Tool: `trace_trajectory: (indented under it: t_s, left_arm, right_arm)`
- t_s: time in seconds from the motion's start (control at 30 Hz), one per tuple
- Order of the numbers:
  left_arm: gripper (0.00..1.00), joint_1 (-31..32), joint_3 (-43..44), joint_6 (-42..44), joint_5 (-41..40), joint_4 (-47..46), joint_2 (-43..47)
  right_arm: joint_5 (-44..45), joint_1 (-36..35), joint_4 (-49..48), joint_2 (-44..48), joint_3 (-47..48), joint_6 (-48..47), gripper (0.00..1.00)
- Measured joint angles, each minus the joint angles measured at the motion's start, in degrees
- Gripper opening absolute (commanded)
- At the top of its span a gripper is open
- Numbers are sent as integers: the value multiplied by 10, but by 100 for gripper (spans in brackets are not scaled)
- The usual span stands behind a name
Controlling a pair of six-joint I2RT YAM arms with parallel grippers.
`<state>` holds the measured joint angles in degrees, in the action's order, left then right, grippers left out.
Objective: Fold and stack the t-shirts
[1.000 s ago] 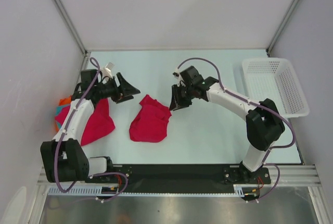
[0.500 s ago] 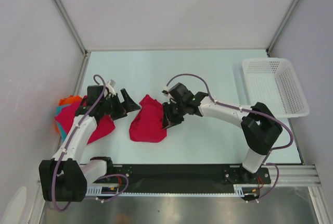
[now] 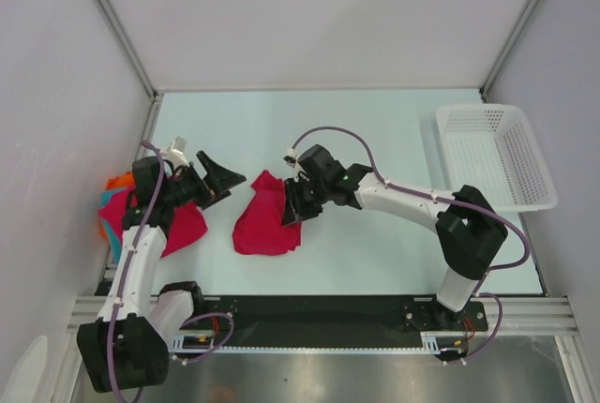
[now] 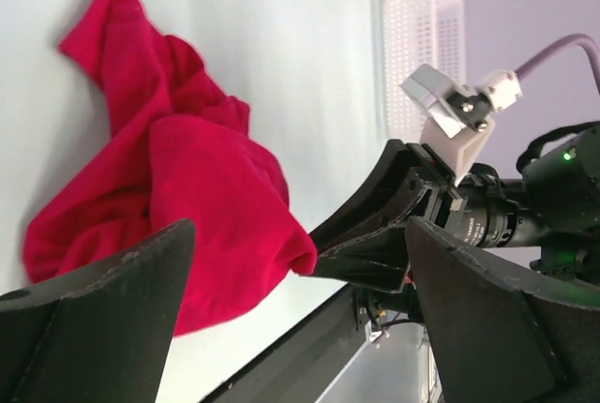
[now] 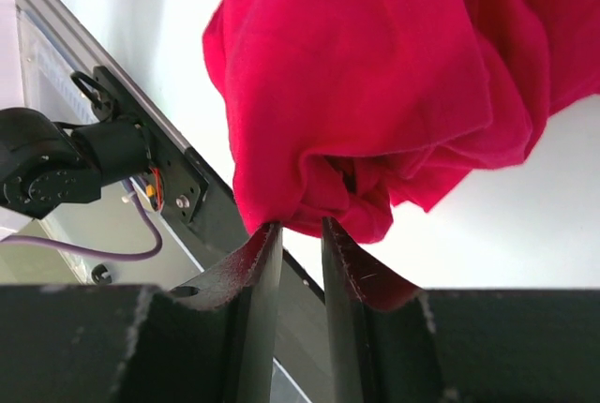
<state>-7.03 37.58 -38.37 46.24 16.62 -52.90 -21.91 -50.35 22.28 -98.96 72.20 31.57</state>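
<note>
A pale mint tabletop (image 3: 394,131) sits inside plain grey walls (image 3: 309,9), with slim metal posts (image 3: 114,21) rising at the two far corners. A black rail (image 3: 319,307) edges its near side, with a brushed metal sheet (image 3: 328,380) below. The light is even.

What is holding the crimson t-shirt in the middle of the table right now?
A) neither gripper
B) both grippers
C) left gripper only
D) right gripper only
D: the right gripper has its fingers nearly closed on a bunched fold of the crimson t-shirt, while the left gripper is wide open and gripping nothing.
</note>
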Motion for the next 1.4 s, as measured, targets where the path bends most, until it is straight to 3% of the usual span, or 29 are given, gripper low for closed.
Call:
trace_trajectory:
  t_s: [0.1, 0.33, 0.63, 0.87, 1.0, 1.13, 1.4]
  left_arm:
    - [84, -10, 33, 10, -14, 46, -1]
    - [82, -10, 118, 27, -49, 73, -5]
    - [83, -10, 124, 56, -99, 142, 63]
    - [83, -10, 101, 75, -102, 147, 50]
    - [83, -10, 58, 77, -102, 148, 39]
    - [82, -10, 41, 80, -100, 148, 34]
    - [80, -10, 39, 83, -90, 143, 35]
  right_arm:
    - [-2, 0, -30, 0, -15, 6, 28]
    - [-7, -1, -91, 7, -88, 34, 29]
    - [-25, -21, -148, -11, -90, 60, 28]
    - [-35, -57, -183, -79, -64, 75, 28]
    - [-36, -63, -189, -93, -65, 79, 22]
    - [-31, -62, -191, -94, -65, 77, 0]
    - [-13, -49, -152, -95, -37, 52, 0]
